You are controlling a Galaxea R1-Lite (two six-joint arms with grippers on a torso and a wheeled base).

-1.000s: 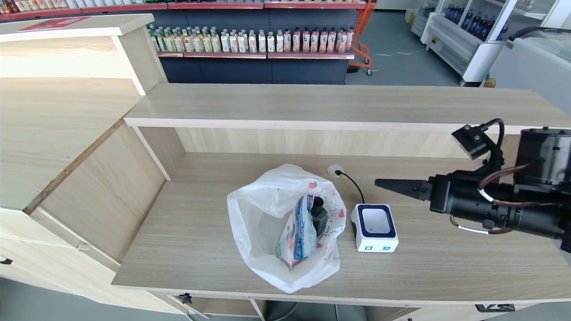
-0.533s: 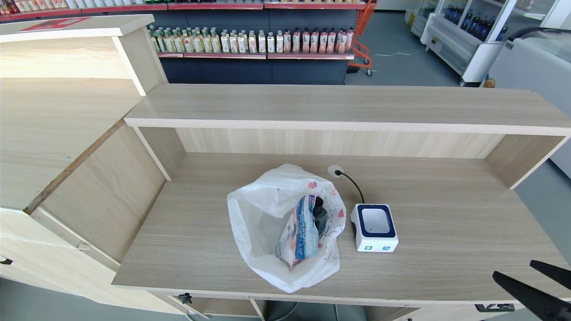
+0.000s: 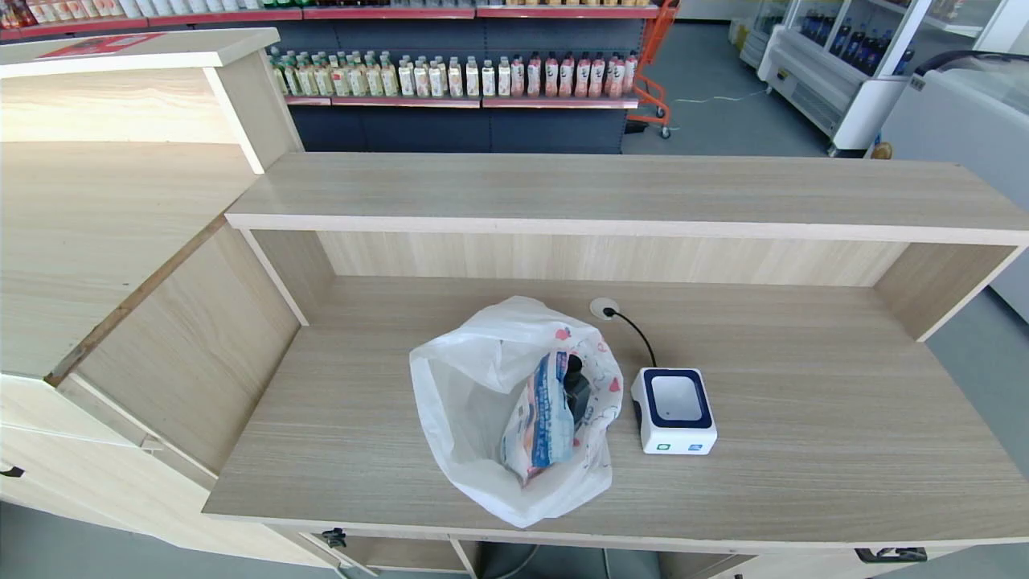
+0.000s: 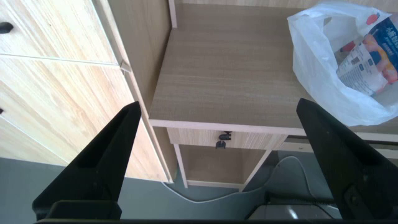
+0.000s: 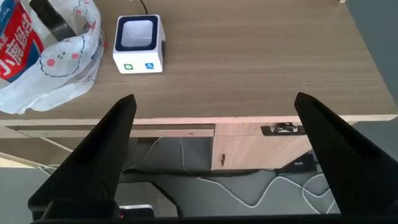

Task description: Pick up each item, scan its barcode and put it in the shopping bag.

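Left wrist view: left claw [image 4: 217, 103] gapes open, empty, high off the counter [image 4: 211, 62] front beside the shopping bag [image 4: 311, 68]; right claw [image 5: 216, 97], likewise open, hangs off the bag's other side.

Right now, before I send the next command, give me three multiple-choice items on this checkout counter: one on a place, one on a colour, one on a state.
1. Where is the scanner relative to the shopping bag?
A. inside it
B. beside it, on the robot's right
C. beside it, on the robot's left

2. What colour frames the scanner's window?
A. red
B. yellow
C. dark blue

3. How are the left gripper and the right gripper?
A. both open and empty
B. both shut
C. left shut, right open

Answers:
1 B: the head view shows it standing right of the bag.
2 C: a dark blue band rims the pale window.
3 A: each wrist view shows spread fingers with nothing between them.
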